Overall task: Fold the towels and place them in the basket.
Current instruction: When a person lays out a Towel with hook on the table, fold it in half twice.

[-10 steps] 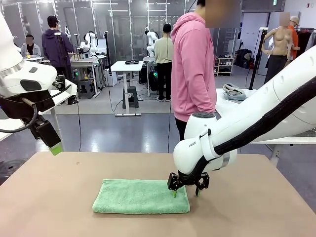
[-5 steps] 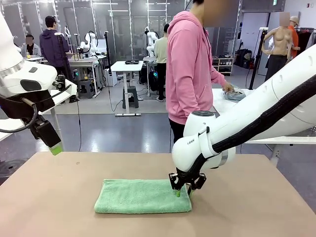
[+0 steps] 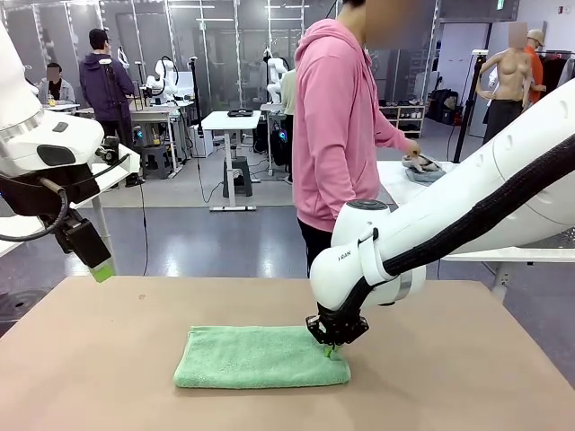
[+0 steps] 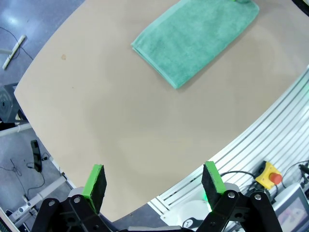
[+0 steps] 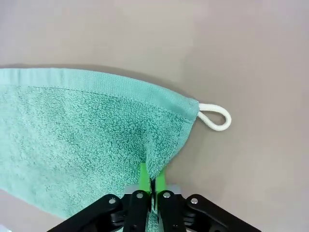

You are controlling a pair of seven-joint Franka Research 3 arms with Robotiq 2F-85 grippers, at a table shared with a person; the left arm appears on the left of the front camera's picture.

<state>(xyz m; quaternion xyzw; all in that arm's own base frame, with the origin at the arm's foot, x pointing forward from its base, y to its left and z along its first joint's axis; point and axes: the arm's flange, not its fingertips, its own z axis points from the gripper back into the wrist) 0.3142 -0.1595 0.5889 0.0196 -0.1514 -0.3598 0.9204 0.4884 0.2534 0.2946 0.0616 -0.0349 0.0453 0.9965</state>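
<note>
floor: glossy grey floor [image 3: 180, 242] beyond my tan table [image 3: 81, 359] | walls: glass partitions [image 3: 216, 45] far back | furniture: white desk [image 3: 230, 120], dark stool [image 3: 241, 175] beneath | light: I see bright, even light

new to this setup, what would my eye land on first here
The mint green towel lies folded on the table, the right gripper shut on its edge near the white corner loop. The left gripper hangs open up at the table's left side, and a person in a pink hoodie stands at the far side, turned sideways.
</note>
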